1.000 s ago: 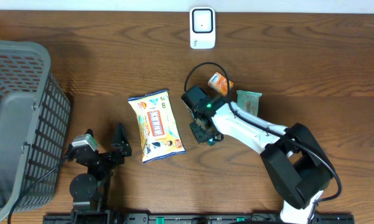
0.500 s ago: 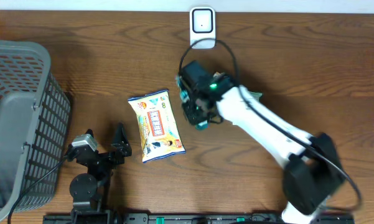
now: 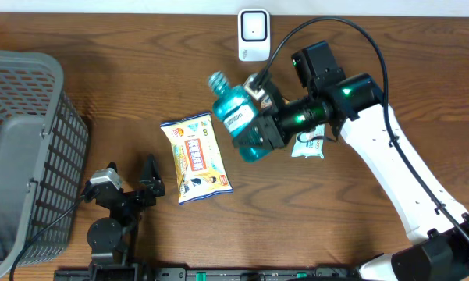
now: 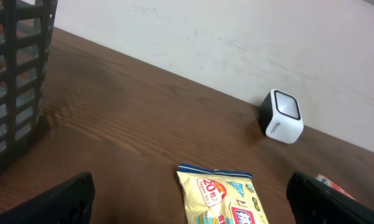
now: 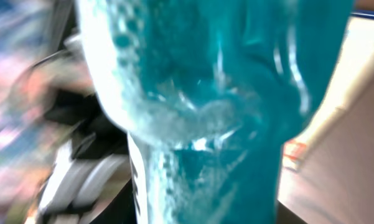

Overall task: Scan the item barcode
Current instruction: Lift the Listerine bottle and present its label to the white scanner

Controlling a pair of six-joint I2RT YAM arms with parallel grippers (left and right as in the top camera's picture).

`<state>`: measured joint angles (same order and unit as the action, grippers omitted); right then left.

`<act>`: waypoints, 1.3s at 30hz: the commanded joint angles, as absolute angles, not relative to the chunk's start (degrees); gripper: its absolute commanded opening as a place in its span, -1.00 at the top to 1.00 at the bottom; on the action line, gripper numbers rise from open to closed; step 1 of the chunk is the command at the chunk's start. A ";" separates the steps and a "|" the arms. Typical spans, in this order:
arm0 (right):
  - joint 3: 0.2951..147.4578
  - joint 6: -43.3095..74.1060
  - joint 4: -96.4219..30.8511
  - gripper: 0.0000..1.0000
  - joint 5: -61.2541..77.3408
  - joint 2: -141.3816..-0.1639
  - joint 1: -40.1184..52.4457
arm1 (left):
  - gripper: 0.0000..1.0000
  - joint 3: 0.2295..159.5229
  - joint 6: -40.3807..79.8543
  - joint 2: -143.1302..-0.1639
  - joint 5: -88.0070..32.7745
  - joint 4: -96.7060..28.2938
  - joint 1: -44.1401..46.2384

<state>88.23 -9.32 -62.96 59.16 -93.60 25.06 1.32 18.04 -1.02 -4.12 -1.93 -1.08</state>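
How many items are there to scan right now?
4: a blue bottle held in the right tool, a yellow snack bag flat on the table left of it, a green-and-white packet just right of it, and a small orange box under the right arm. The arm may hide more.

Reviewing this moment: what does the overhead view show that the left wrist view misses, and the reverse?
Only overhead: the right pincer gripping a teal bottle, and a green packet beside that arm. Only left wrist: more of the pale wall behind the table. Both: the white scanner, the yellow snack bag and the mesh basket.
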 commanded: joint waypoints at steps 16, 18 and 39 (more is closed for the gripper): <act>89.01 -9.34 -62.67 0.97 42.02 -93.47 25.17 | -0.94 0.23 17.89 -0.71 -4.67 -3.60 -1.28; 88.75 -5.04 -58.57 0.98 32.73 -94.39 25.17 | -0.94 0.23 17.89 -0.71 -4.67 -3.60 -1.28; 88.33 32.47 5.89 0.98 51.33 -120.81 13.87 | -0.94 0.23 17.89 -0.71 -4.67 -3.60 -1.28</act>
